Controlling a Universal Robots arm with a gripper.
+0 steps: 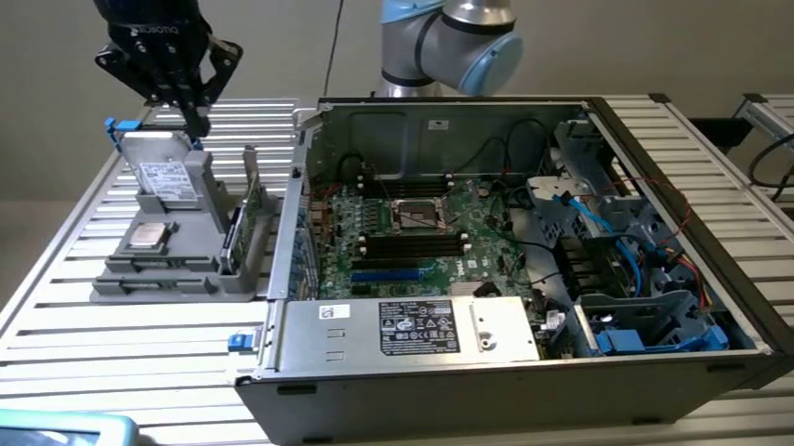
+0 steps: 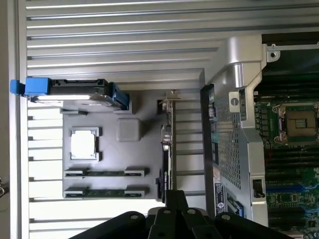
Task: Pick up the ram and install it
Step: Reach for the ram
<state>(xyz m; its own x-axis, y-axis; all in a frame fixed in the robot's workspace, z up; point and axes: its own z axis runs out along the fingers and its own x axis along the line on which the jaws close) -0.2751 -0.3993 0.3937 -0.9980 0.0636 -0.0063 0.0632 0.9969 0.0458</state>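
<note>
The ram point(image 2: 105, 191) is a thin green stick standing on edge in the outermost groove of a grey parts holder point(image 2: 129, 164). My gripper point(image 1: 195, 123) hangs above the holder's far end, over the hard drive point(image 1: 166, 179), well away from the ram. Its black fingers point(image 2: 174, 199) are shut together with nothing between them. The open computer case point(image 1: 522, 232) lies on the exterior view's right, with the green motherboard point(image 1: 410, 232) and its black memory slots point(image 1: 414, 243) exposed.
The holder point(image 1: 162, 279) also carries a square silver processor point(image 2: 83, 144) and a taller green expansion card point(image 2: 167, 149) standing on edge next to the case wall point(image 2: 222, 149). Cables and drive cages crowd the case's right side point(image 1: 620, 242). Everything rests on a slatted metal table point(image 1: 125, 353).
</note>
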